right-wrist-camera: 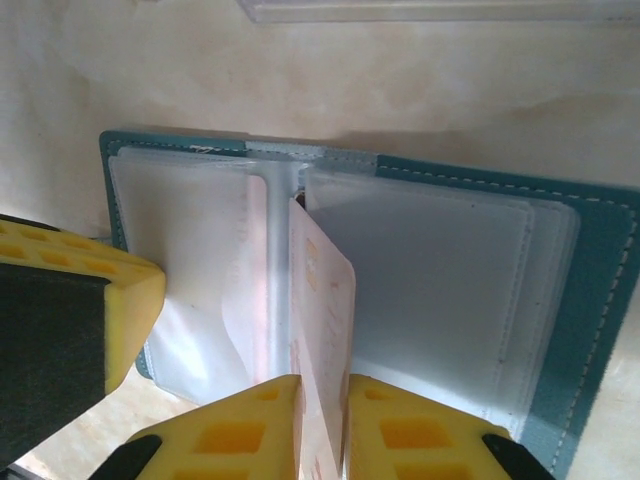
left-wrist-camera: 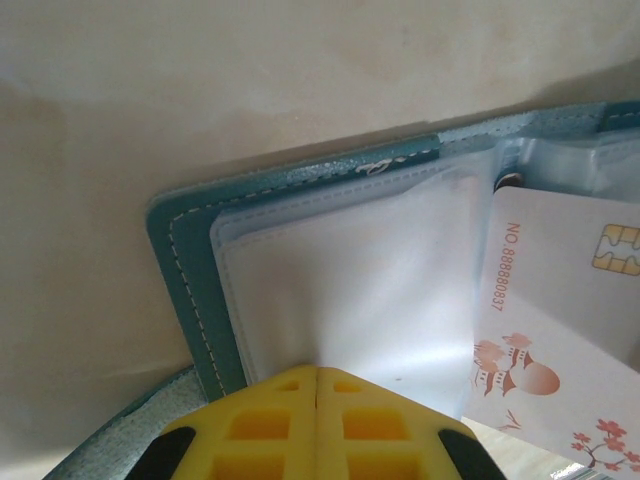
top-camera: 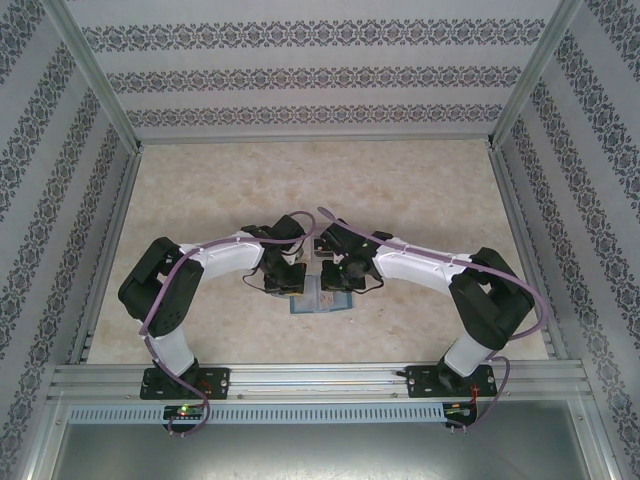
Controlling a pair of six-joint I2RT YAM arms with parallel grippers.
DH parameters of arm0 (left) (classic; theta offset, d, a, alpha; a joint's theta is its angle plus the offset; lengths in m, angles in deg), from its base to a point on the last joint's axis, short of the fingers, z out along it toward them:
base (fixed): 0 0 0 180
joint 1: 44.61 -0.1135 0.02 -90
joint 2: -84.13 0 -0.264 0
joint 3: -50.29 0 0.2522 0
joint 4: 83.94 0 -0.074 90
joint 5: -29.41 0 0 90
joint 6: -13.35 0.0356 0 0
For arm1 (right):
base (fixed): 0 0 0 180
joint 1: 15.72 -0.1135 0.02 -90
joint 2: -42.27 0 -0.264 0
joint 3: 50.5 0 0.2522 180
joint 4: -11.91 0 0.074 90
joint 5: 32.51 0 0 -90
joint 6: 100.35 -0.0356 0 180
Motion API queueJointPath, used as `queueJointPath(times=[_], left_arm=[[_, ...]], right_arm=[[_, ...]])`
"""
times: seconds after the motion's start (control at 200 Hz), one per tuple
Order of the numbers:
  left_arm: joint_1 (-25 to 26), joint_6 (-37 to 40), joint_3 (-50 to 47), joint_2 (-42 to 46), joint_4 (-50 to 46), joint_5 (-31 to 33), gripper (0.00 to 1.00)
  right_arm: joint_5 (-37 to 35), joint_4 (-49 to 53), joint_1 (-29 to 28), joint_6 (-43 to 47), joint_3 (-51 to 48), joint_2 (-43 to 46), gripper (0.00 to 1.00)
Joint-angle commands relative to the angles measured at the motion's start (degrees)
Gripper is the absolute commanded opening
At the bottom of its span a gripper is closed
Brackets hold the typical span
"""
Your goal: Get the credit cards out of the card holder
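Note:
The teal card holder [right-wrist-camera: 600, 300] lies open on the table, its clear plastic sleeves facing up. My right gripper [right-wrist-camera: 322, 385] is partly open around a credit card [right-wrist-camera: 325, 300], white with pinkish print and a chip, which stands on edge above the holder's spine. The same card [left-wrist-camera: 560, 320] shows at the right in the left wrist view. My left gripper [left-wrist-camera: 317, 372] is shut, with its tips pinching a clear sleeve on the holder's [left-wrist-camera: 190, 290] left panel. In the top view, both grippers [top-camera: 287, 283] [top-camera: 338, 280] meet over the holder [top-camera: 322, 303].
The beige table [top-camera: 200, 200] stretches out around the holder, with patterned walls on three sides and metal frame rails [top-camera: 320, 375] on all sides. A pale flat edge [right-wrist-camera: 430, 8] lies just beyond the holder's far side. The left gripper's yellow finger [right-wrist-camera: 90, 290] is close to the right gripper.

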State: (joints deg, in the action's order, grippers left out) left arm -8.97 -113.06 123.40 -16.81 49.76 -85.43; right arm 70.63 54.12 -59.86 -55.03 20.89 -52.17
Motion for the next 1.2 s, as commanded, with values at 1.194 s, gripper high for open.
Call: queueJointPath(times=[1.194], left_arm=[[-1.77,0.56,-0.42,9.04,-3.58,5.20,0.00]], right_arm=[[5.58,5.42,5.25,22.11,1.90,9.26,0.09]])
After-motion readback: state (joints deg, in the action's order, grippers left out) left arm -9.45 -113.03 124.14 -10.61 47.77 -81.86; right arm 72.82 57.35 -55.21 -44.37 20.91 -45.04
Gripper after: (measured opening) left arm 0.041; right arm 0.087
